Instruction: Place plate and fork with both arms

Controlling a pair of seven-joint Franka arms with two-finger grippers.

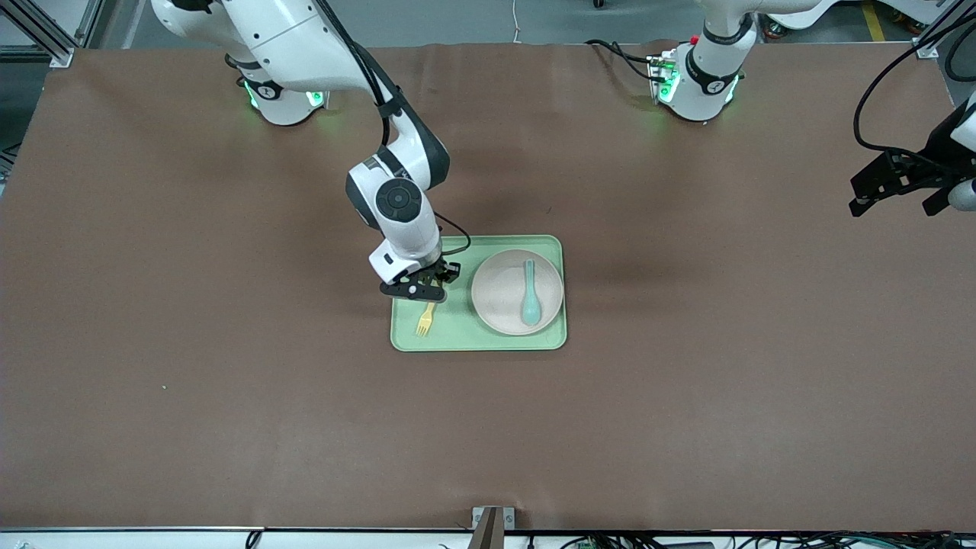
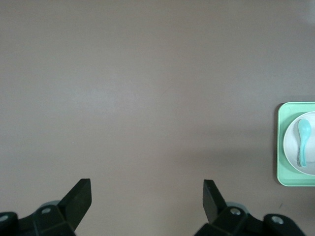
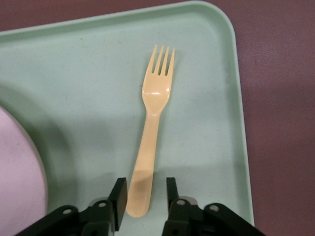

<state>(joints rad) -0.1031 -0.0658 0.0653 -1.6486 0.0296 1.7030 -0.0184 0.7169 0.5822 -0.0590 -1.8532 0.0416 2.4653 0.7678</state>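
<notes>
My right hand (image 3: 142, 196) sits low over the rectangular pale green tray (image 1: 457, 335), its fingers parted a little on either side of the small pale yellow plastic fork's (image 3: 152, 137) handle, which lies flat on the tray beside the round matte beige plate (image 1: 499, 293). A teal spoon (image 1: 529, 293) rests on that plate. I judge I should open fully, then lift straight up, so the fork isn't dragged. My left hand (image 2: 147, 201) waits wide open over the brown worktop (image 1: 191, 381), well apart from the tray.

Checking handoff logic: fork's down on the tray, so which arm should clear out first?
Right. The right gripper straddles the fork handle on the tray, jaws parted. The left gripper waits open over bare table.
</notes>
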